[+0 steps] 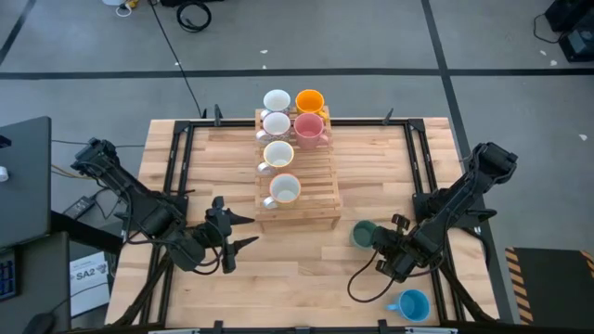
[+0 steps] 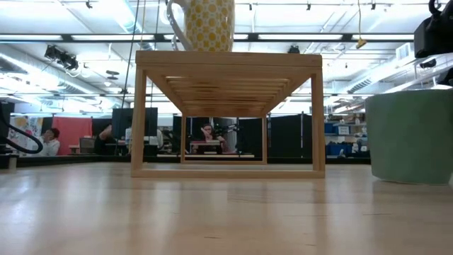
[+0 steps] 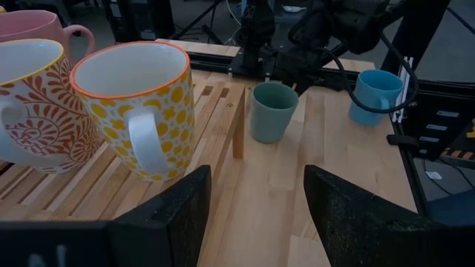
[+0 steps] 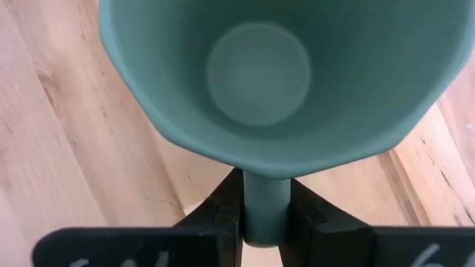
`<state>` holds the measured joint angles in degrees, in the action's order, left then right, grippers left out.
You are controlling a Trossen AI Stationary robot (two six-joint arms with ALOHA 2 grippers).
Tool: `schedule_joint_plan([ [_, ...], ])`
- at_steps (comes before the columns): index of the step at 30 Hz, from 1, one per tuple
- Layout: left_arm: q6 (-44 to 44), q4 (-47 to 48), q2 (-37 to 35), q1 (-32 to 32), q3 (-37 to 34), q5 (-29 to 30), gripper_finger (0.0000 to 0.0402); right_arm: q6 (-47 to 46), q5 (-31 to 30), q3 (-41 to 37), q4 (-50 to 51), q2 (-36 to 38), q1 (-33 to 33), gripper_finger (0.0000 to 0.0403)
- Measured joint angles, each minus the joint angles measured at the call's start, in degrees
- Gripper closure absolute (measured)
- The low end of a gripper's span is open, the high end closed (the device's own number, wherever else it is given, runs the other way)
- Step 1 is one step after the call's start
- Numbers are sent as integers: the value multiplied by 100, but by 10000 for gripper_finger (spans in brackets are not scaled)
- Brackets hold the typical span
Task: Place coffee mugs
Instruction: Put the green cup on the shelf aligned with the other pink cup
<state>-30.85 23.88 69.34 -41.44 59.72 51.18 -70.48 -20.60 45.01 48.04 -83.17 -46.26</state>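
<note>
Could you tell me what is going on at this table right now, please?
The robot is placing coffee mugs on a wooden rack. Six mugs already stand there: four white or patterned ones in a row, plus an orange mug and a pink mug. The right gripper has its jaws closed on the handle of the green mug, which stands on the table beside the rack. The blue mug waits near the table's front edge. The left gripper waits open, in front of the rack.

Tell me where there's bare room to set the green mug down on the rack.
Free: the rack's right column, from the pink mug to the near edge. Crowded: its left column, four pale mugs deep. The right gripper holds the green mug.
</note>
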Motion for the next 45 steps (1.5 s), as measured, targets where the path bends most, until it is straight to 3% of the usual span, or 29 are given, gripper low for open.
schedule_joint_plan([
  [14,2,-2,0,-1,0,0,178,-173,261,-4,189,941,110,349],
  [39,2,-2,0,1,0,0,178,-133,-100,-4,624,2731,189,349],
  [45,2,-2,0,0,0,0,178,208,-446,-4,598,3108,359,349],
])
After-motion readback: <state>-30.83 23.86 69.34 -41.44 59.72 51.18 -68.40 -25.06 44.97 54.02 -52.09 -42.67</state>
